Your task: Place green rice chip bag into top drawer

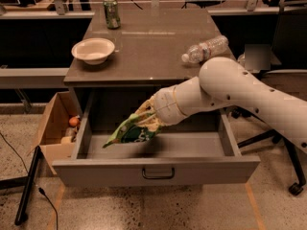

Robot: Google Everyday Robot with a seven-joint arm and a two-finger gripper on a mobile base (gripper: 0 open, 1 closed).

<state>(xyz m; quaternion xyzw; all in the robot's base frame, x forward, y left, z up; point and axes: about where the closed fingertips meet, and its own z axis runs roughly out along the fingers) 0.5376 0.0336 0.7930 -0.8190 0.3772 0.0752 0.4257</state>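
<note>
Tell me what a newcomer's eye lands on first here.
The big white arm reaching in from the right, its gripper with jaws shut on the green rice chip bag over the open top drawer. Next, the desk top behind: white bowl left, green can at back, plastic bottle right.

Office desk (153,51), wheeled chair (293,187); gripper (151,117) clutching green rice chip bag (130,131) over drawer (201,166).
</note>
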